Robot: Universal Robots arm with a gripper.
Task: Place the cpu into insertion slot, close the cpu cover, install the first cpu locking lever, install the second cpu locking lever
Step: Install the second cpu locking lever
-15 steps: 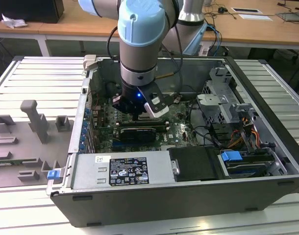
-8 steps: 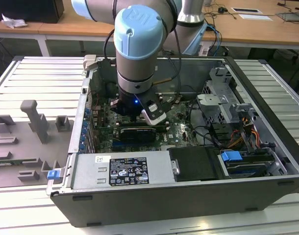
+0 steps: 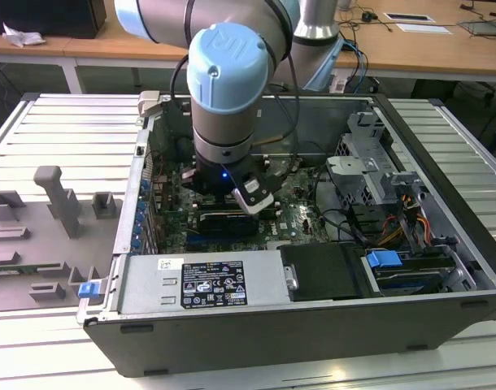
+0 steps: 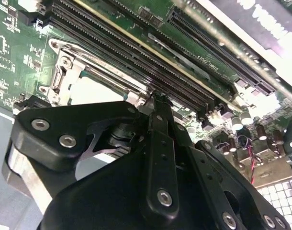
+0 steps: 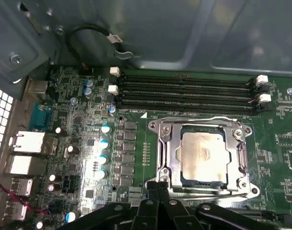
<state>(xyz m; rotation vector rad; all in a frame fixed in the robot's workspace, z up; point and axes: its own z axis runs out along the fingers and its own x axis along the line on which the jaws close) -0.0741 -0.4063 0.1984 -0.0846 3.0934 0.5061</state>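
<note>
- The gripper [image 5: 158, 184] is hovering over the motherboard [image 5: 88, 143] inside the open computer case [image 3: 256, 341], its fingertips pressed together, gripping nothing.
- The cpu [image 5: 204, 155] is lying in the insertion slot [image 5: 184, 178], with the cpu cover [image 5: 168, 143] sitting closed around it.
- The fingertips are hanging at the cover's edge opposite the memory slots [image 5: 184, 88].

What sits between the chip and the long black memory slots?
In the first wrist view, the silvery cover frame and a wire lever lie between the chip and the memory slots.
</note>
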